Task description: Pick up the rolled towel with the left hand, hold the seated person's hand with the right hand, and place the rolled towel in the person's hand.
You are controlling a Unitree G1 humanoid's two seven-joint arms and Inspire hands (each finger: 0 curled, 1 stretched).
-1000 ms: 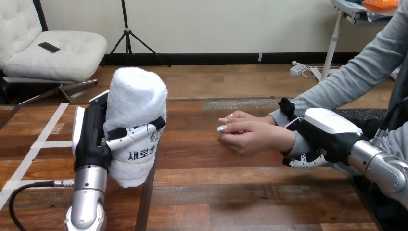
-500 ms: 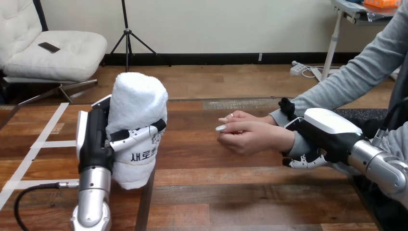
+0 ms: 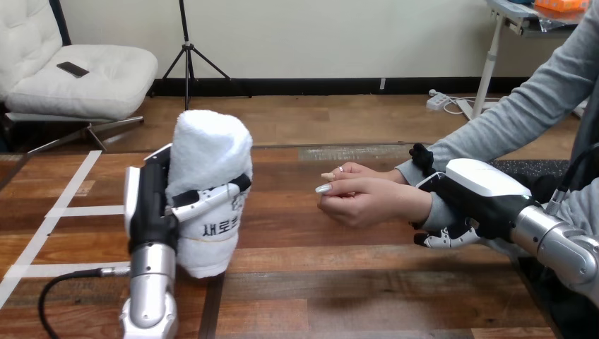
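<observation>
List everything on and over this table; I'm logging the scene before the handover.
rolled towel: one, white, upright over the table's left part
tape strips: several, white, flat on the table's left side
table: one, brown wood
person's hands: two, grey sleeves, over the table right of centre
left robot hand: black and white, curled round the rolled towel
right robot hand: black and white, curled round the person's wrist
</observation>
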